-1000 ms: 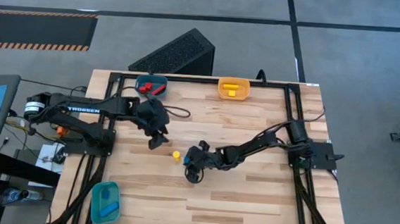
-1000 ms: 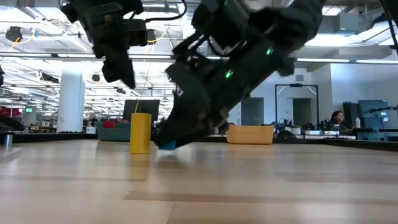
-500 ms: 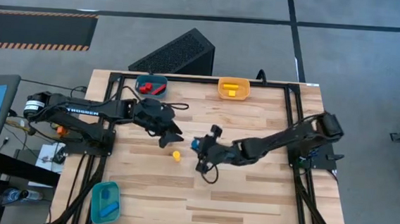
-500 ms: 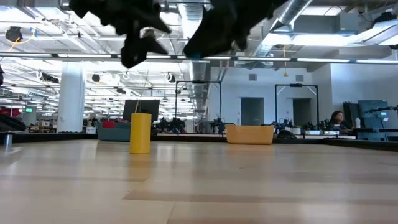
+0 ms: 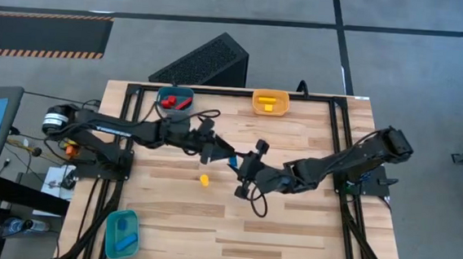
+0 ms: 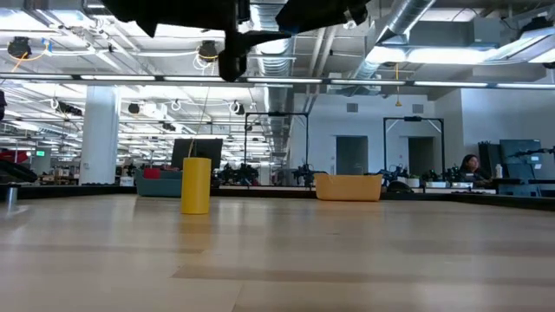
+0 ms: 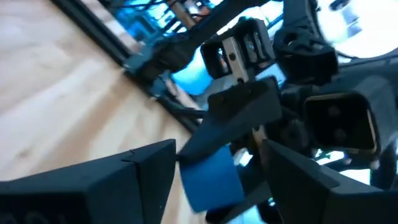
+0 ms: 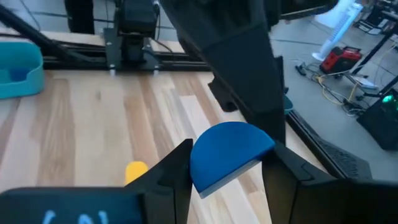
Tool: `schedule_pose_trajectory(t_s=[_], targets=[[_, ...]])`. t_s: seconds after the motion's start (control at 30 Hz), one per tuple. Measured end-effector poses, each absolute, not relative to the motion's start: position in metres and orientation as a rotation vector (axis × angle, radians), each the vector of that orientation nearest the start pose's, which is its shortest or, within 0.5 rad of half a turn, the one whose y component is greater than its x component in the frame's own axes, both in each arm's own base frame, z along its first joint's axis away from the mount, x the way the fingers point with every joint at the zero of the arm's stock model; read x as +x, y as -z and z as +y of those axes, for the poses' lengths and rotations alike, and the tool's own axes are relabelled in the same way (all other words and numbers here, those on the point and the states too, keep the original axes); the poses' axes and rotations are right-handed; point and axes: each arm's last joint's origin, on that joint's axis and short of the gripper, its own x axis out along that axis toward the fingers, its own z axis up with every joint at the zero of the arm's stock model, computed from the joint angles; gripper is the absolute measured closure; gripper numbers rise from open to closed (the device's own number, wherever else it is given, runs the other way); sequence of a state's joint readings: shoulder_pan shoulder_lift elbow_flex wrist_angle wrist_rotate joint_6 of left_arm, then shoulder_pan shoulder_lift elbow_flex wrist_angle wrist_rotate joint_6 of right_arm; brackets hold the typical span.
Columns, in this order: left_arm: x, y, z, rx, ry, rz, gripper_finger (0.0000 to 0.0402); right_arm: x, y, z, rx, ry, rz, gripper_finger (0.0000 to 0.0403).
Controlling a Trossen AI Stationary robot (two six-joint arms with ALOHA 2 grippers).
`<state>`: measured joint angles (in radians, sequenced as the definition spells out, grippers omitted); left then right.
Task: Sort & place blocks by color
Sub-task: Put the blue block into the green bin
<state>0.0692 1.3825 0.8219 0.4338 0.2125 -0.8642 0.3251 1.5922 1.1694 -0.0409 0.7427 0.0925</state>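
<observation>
A blue half-round block (image 8: 229, 158) is held in the air by my right gripper (image 8: 230, 148), near the table's middle (image 5: 240, 166). My left gripper (image 5: 219, 152) reaches in from the left and is open. Its fingers stand on either side of the same blue block (image 7: 210, 182). A yellow block (image 5: 204, 179) stands upright on the table below them (image 6: 196, 185). The dark-blue bin (image 5: 175, 99) holds red blocks, the orange-yellow bin (image 5: 270, 102) holds yellow ones, and the teal bin (image 5: 122, 232) holds a blue one. My right gripper pinches the blue block between its two fingers, on two opposite sides (image 8: 198, 163). The fingers come roughly level from the table's right. The block is lifted clear of the table. My left gripper's fingers (image 7: 146, 171) flank the block; whether they touch it I cannot tell.
The dark-blue and orange-yellow bins sit at the far edge, the teal bin at the near left corner. A black frame (image 5: 334, 145) runs along the table's sides. Bare wood (image 5: 273, 230) lies toward the near edge.
My right gripper has lifted the blue block off the table and carried it up and a little toward the right and far edge. My left gripper has moved rightward and up to meet it, ending with its open fingers around the block. The yellow block has stayed put.
</observation>
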Motion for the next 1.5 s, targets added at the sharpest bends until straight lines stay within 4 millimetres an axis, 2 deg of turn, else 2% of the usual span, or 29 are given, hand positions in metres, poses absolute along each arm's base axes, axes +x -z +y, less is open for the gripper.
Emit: schedule_pose_trajectory(t_s=[0.17,0.33,0.5,0.73,0.97,1.07,1.2,1.37,1.5], targets=[[0.319,-0.265,0.007,-0.959,0.162,0.129,0.016,0.339,-0.282,0.1,-0.169,0.401,0.391,0.025],[0.32,-0.267,0.003,-1.009,0.092,0.067,0.0161,0.338,-0.279,0.098,-0.21,0.388,0.425,0.025],[0.319,-0.273,0.001,-1.005,0.096,0.024,0.0193,0.342,-0.283,0.091,-0.198,0.379,0.401,0.0247],[0.319,-0.273,-0.001,-1.025,0.098,0.02,0.0249,0.343,-0.285,0.093,-0.263,0.341,0.386,0.0248],[0.318,-0.275,-0.002,-1.037,0.134,0.025,0.0271,0.343,-0.285,0.093,-0.324,0.359,0.396,0.0248],[0.314,-0.282,-0.005,-0.974,0.145,-0.004,0.0259,0.342,-0.286,0.093,-0.386,0.396,0.403,0.0247],[0.303,-0.294,-0.006,-0.891,0.131,-0.008,0.0216,0.34,-0.287,0.095,-0.459,0.476,0.409,0.0247],[0.294,-0.286,-0.003,-0.775,-0.055,0.094,0.0154,0.34,-0.292,0.1,-0.489,0.466,0.375,0.0246],[0.297,-0.28,-0.004,-0.761,-0.045,0.12,0.0129,0.342,-0.296,0.1,-0.514,0.438,0.345,0.0245]])
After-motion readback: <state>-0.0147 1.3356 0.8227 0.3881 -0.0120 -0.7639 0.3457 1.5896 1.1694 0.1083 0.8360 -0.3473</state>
